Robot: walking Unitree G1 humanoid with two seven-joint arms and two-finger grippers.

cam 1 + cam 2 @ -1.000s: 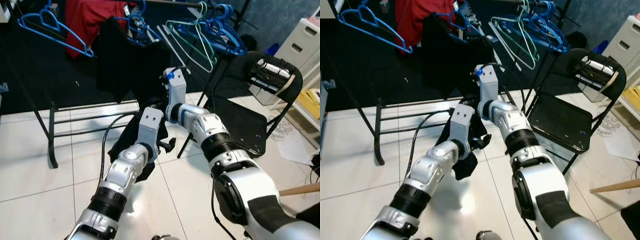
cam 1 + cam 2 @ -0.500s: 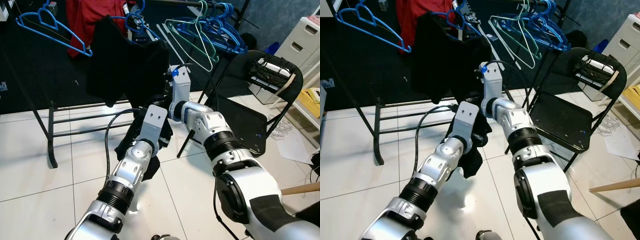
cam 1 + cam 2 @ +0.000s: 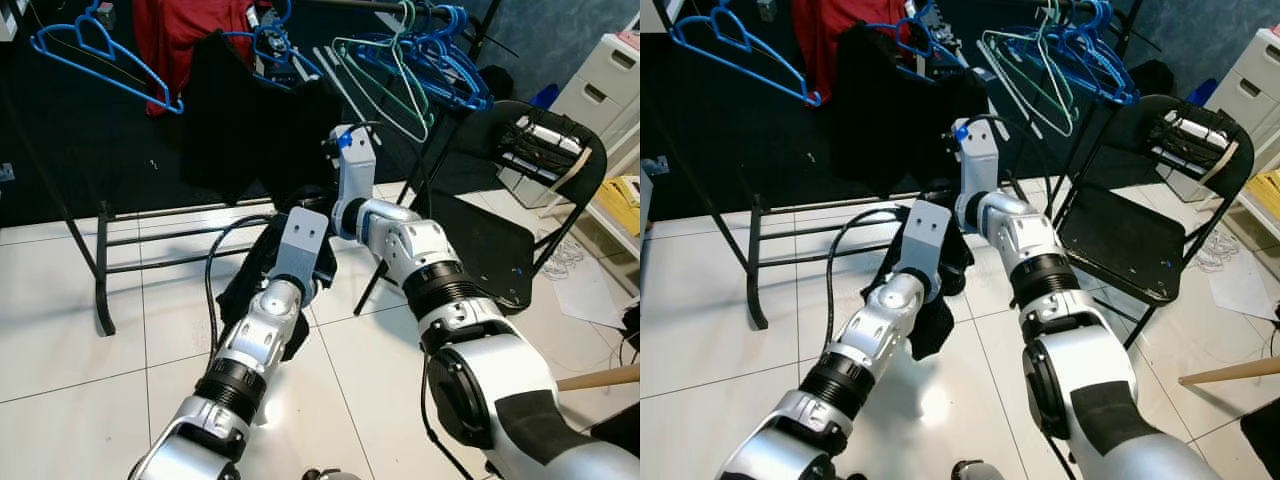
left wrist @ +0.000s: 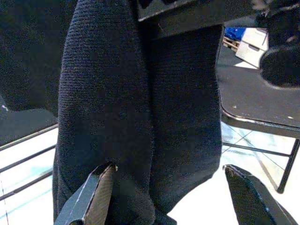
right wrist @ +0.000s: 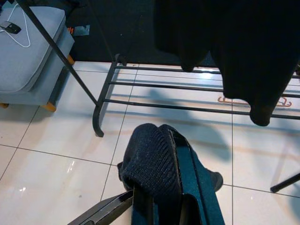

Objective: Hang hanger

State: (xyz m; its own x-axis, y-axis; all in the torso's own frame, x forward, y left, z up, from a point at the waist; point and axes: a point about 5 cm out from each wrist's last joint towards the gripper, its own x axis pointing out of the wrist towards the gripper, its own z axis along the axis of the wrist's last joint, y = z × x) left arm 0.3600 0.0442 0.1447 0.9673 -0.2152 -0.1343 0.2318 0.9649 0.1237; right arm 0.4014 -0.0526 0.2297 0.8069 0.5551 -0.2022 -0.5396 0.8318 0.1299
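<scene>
Over white floor tiles (image 5: 56,154), left fingers (image 4: 96,192) spread around dark knit garment (image 4: 117,103); right fingers closed on it.

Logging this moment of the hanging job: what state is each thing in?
Black knit garment: hanging between the arms, off the floor.
Left gripper: open, fingers astride the garment.
Right gripper: shut on the garment.
Clothes rack: standing, hung with blue hangers.
Folding chair: unfolded.
</scene>
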